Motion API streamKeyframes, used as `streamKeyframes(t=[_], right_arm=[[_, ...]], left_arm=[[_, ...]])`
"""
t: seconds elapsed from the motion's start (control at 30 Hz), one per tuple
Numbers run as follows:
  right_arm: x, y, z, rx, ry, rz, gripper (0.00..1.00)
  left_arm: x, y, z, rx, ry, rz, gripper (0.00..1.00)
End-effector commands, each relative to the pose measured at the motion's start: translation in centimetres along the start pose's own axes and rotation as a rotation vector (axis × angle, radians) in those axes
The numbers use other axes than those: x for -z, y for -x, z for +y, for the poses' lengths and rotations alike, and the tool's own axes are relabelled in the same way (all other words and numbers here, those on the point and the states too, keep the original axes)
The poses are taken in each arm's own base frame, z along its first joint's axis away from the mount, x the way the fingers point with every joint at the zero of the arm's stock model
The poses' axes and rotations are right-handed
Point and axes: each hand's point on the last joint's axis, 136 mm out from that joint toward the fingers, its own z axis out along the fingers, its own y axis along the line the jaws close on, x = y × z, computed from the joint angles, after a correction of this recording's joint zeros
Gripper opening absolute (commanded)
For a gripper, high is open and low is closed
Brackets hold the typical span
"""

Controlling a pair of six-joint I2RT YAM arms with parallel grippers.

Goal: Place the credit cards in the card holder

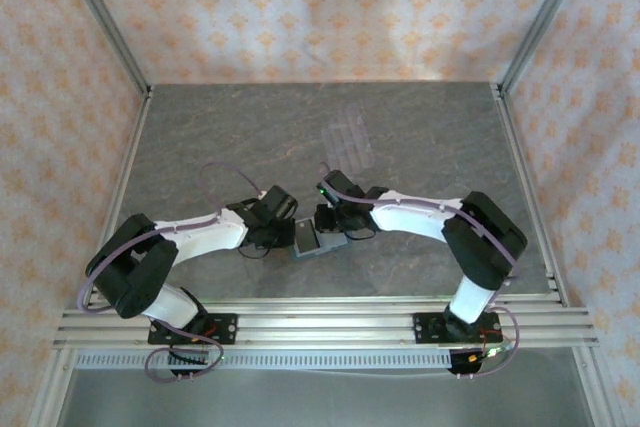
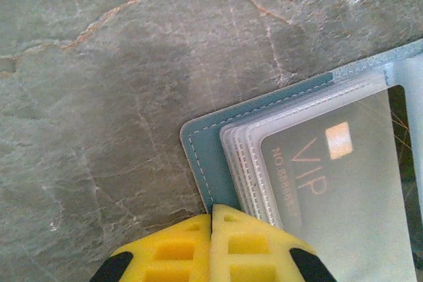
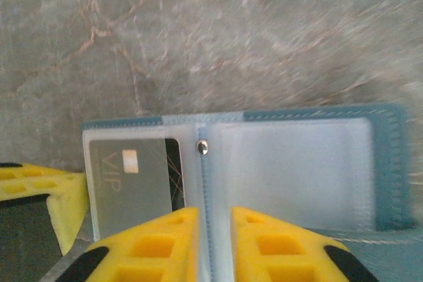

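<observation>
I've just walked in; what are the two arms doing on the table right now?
Both arms meet over the teal card holder, which lies open on the table. A grey VIP card already sits in a clear sleeve on one side; the other sleeve looks empty. The left gripper, fingers together, sits at the holder's edge. The right gripper straddles the middle fold, fingers slightly apart; whether it grips is unclear.

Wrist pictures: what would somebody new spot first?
The bright yellow fingers at the bottom of both wrist views, then the open teal wallet lying on the stone table right in front of them. A grey VIP card sits in one of its clear pockets, and from above the two white arms meet over it mid-table.
</observation>
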Motion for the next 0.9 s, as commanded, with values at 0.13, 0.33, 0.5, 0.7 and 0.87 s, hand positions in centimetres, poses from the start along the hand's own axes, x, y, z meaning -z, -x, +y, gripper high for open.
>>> streamKeyframes(t=[0.13,0.33,0.5,0.7,0.87], right_arm=[[1.9,0.8,-4.1,0.071,-0.251,-0.043,0.32],[1.0,0.4,-4.1,0.099,-0.273,-0.023,0.44],[0.0,-0.4,-3.4,0.140,-0.292,-0.013,0.52],[-0.9,-1.1,-4.2,0.168,-0.364,-0.015,0.51],[-0.2,-0.6,-5.6,0.213,-0.488,-0.058,0.48]], left_arm=[[-1.4,-2.0,1.7,0.000,0.050,0.067,0.03],[-1.3,-2.1,1.9,-0.002,0.055,0.067,0.03],[-1.5,-2.1,1.9,0.001,0.054,0.070,0.03],[-1.4,-2.0,1.8,-0.001,0.056,0.069,0.03],[-1.4,-2.1,1.9,-0.001,0.059,0.067,0.03]])
